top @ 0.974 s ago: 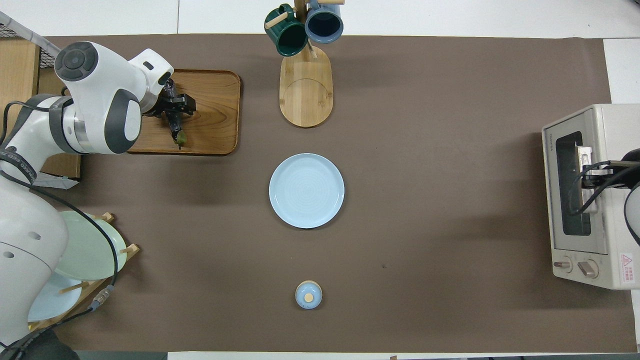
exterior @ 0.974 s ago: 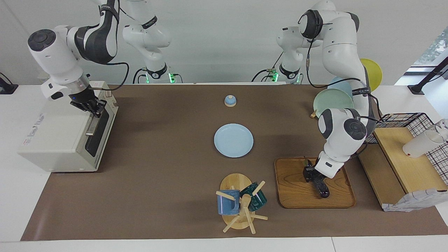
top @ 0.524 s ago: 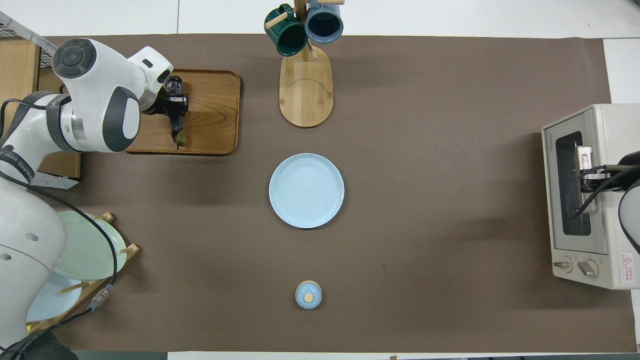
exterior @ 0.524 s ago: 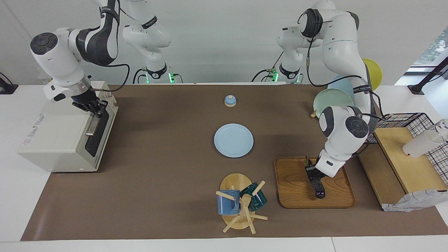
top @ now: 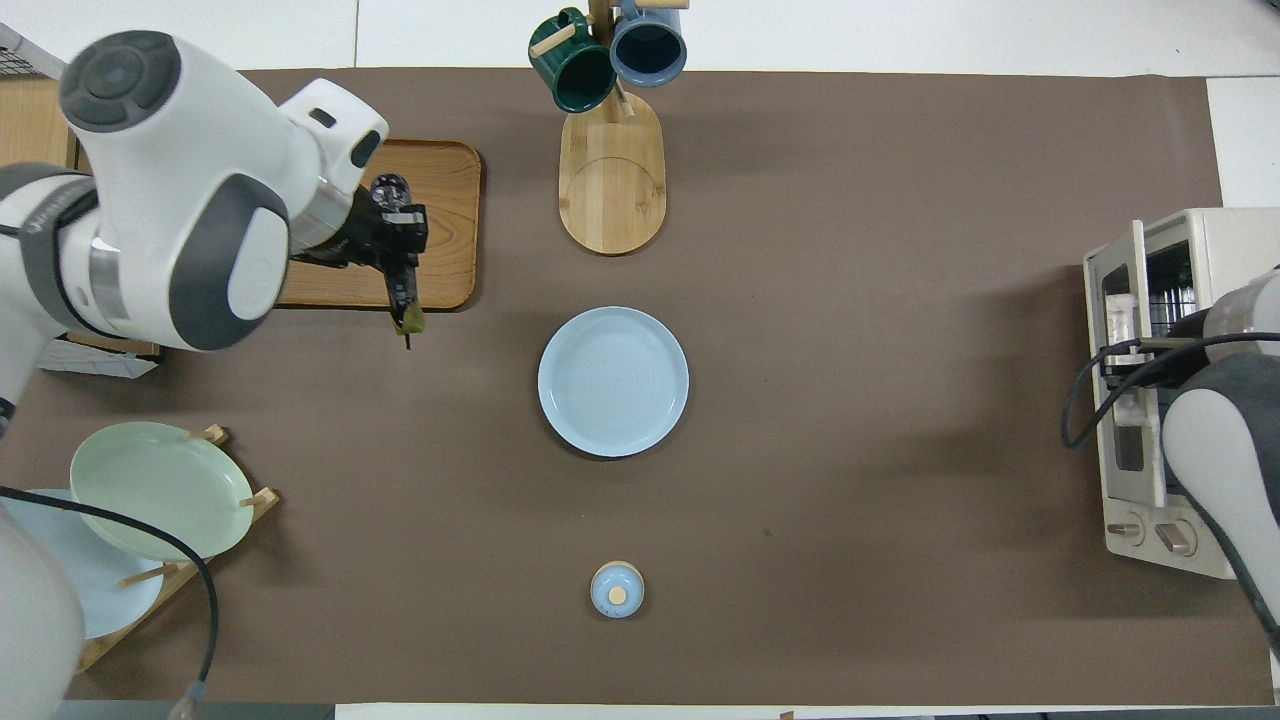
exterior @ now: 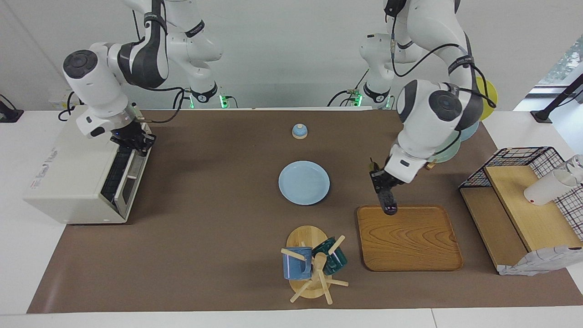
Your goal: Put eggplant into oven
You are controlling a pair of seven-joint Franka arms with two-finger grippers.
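Since a second ago the left gripper (exterior: 381, 181) lifted the eggplant (exterior: 387, 199) off the wooden tray (exterior: 410, 239), clamped mid-frame. Right gripper (exterior: 135, 141), fingers unreadable, swung the oven (exterior: 68, 182) door down at far left of the facing view, while the eggplant heads for the light blue plate.

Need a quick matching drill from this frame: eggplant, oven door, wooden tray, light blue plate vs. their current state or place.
Column 1:
1. eggplant
2. oven door
3. wooden tray
4. light blue plate

Column 2:
A. pulled partly open by the right gripper
B. bare, nothing on it
C. held in the air by the left gripper
D. flat on the mat mid-table

Pairs: 1-C, 2-A, 3-B, 4-D
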